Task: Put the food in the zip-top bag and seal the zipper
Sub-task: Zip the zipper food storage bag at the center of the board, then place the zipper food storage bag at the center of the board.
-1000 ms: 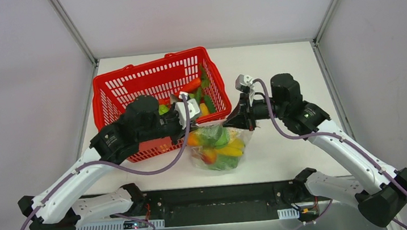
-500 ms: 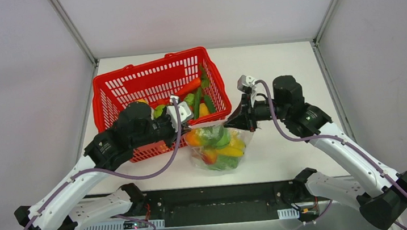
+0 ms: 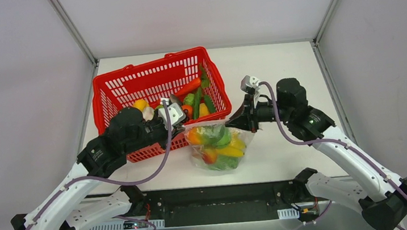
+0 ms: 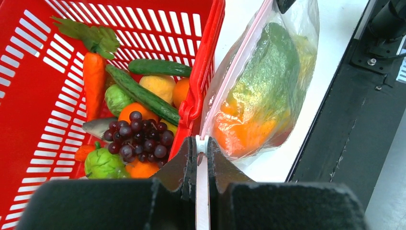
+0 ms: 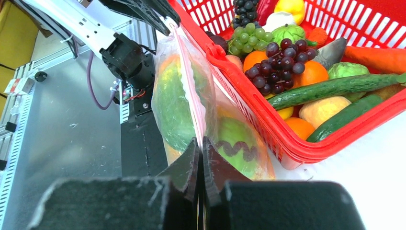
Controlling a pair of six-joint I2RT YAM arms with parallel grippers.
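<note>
L gripper (image 4: 201,142) clamped on zipper (image 4: 237,67) end, R gripper (image 5: 201,142) pinching other end; food (image 4: 270,72) inside bag (image 4: 302,26).

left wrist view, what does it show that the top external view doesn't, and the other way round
Only the left wrist: purple grapes in the red basket, and the left end effector shut on the end of the pink zipper. Only the top external: the whole left arm and right arm, down to their bases. Both: the basket, the carrot, and the zip-top bag holding food.
</note>
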